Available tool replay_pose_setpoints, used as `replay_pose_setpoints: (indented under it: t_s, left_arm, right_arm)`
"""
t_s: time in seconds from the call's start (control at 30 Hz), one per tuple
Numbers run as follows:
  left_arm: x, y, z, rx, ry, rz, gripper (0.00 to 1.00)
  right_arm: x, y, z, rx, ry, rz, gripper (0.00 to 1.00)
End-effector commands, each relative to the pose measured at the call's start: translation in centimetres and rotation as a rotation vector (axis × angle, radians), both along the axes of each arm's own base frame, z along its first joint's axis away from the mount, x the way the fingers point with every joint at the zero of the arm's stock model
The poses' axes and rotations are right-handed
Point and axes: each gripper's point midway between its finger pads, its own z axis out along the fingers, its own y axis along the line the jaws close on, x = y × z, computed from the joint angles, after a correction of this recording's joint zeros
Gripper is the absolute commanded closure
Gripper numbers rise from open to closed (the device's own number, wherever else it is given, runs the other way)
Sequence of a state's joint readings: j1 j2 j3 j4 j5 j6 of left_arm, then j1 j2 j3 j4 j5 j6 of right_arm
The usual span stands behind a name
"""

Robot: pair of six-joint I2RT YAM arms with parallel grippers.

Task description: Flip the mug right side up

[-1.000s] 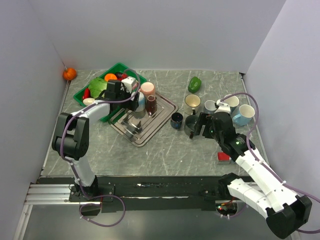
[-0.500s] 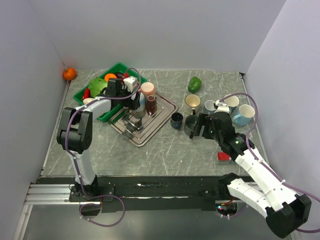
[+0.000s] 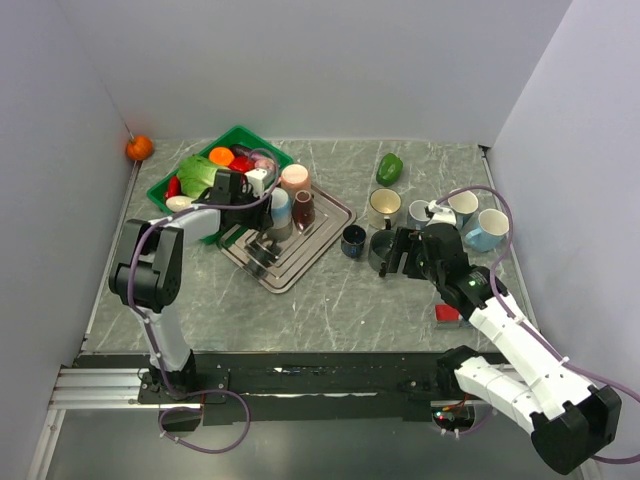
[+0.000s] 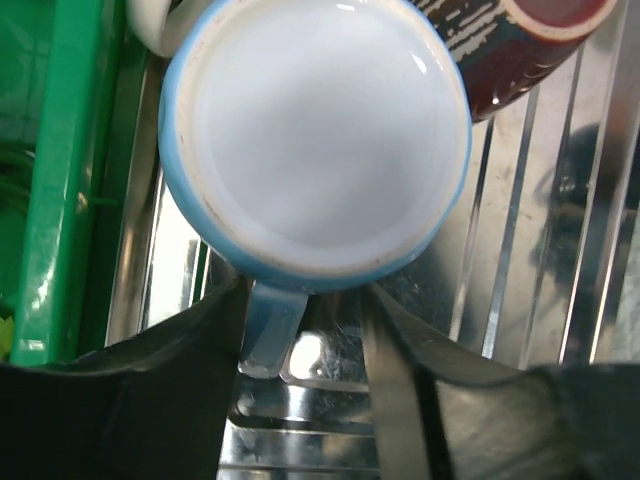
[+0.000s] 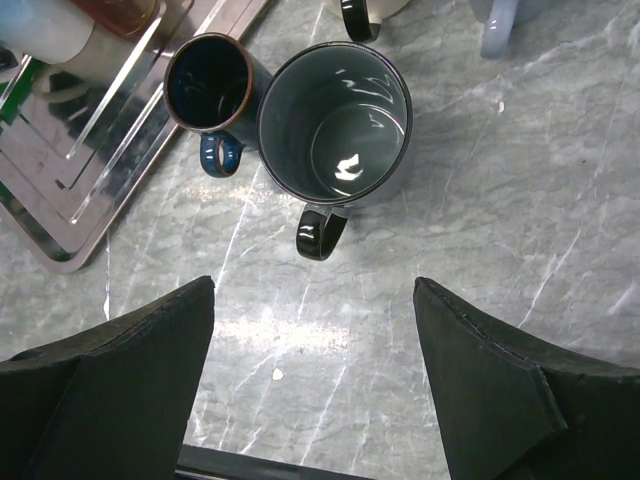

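The left arm [image 3: 148,272] rises from its base, folds sharply at the elbow and reaches forward and to the right. Its wrist is turned so that the left gripper [image 3: 262,210] points downward, jaws partly apart. The right arm [image 3: 512,342] stretches forward and leftward. The right gripper [image 3: 400,252] is angled down, its dark fingers [image 5: 120,390] spread wide.

Even, diffuse overhead light; shadows on the marble table [image 3: 330,290] are short and soft. In the left wrist view the steel tray [image 4: 560,200] shows glare streaks at 3 o'clock, the blue mug [image 4: 315,140] is slightly soft, and the left gripper [image 4: 303,300] at 6 o'clock is blurred. The right wrist view is sharp.
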State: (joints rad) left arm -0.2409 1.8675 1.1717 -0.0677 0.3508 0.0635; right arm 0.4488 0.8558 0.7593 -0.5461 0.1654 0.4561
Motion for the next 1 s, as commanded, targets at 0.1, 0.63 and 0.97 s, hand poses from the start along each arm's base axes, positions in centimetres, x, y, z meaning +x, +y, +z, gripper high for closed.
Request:
replay_pose_setpoints:
  t_s: [0.1,0.63,0.97]
  left_arm:
    - [0.4,-0.6,4.7,-0.03,-0.11,0.029,0.5]
    - [1.0,-0.5,1.7,0.07,-0.057,0.076,0.65]
    - [2.1,0.0,2.6,0.098,-0.116,0.156,0.99]
  right_arm:
    - [0.3,0.2,-0.2,0.023,-0.009,-0.007,0.14]
    - [0.1,0.1,-0.4,0.019,-0.007,-0.007,0.15]
    - [0.1,0.1,-0.1,0.028,-0.012,-0.005,0.15]
